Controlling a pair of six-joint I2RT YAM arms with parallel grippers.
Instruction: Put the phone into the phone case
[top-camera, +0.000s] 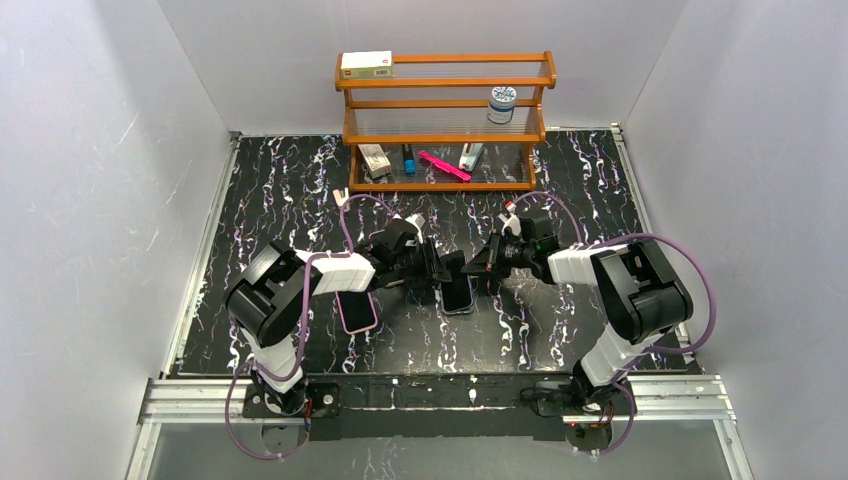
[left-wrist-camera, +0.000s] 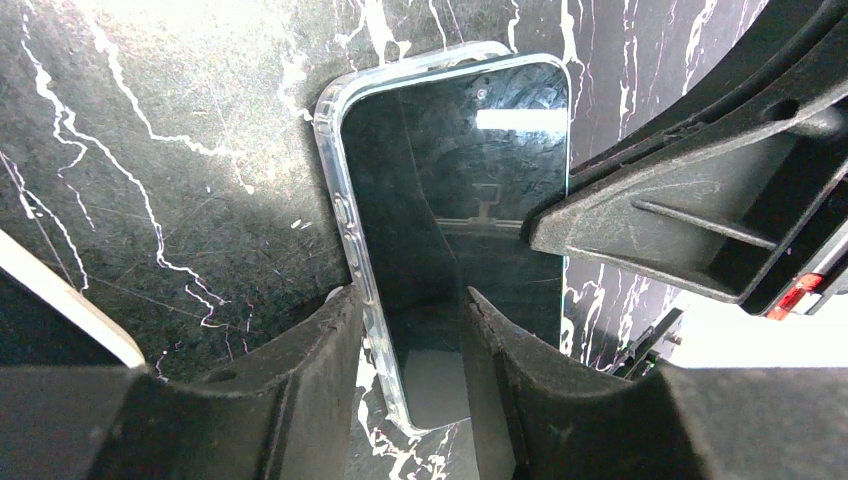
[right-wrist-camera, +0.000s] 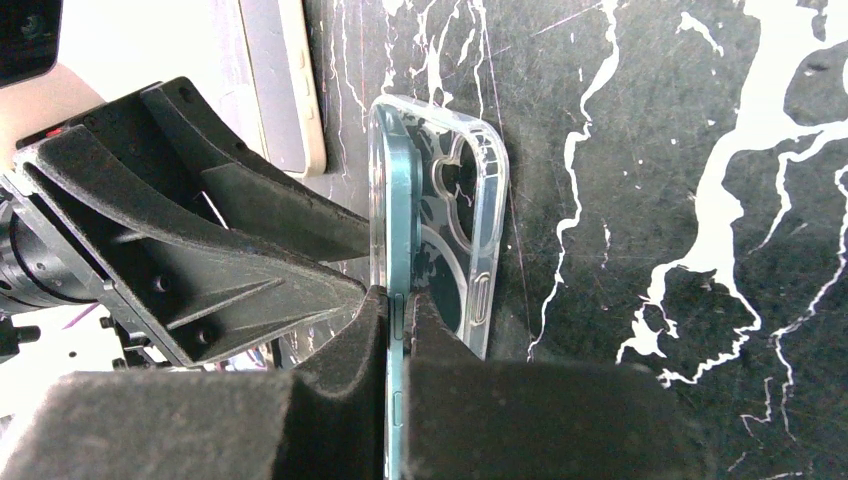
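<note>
We see the right jaws clamped on one edge of the phone (right-wrist-camera: 398, 200), tilted in the clear case (right-wrist-camera: 485, 230), while the left jaws stand apart over its screen.

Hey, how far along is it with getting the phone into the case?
Partly done: the phone already lies over the clear case, one long edge lifted out of it. In hand: the right jaws pinch that edge while the left jaws straddle the phone's left edge. Left: press it flat until it seats, then let go.
</note>
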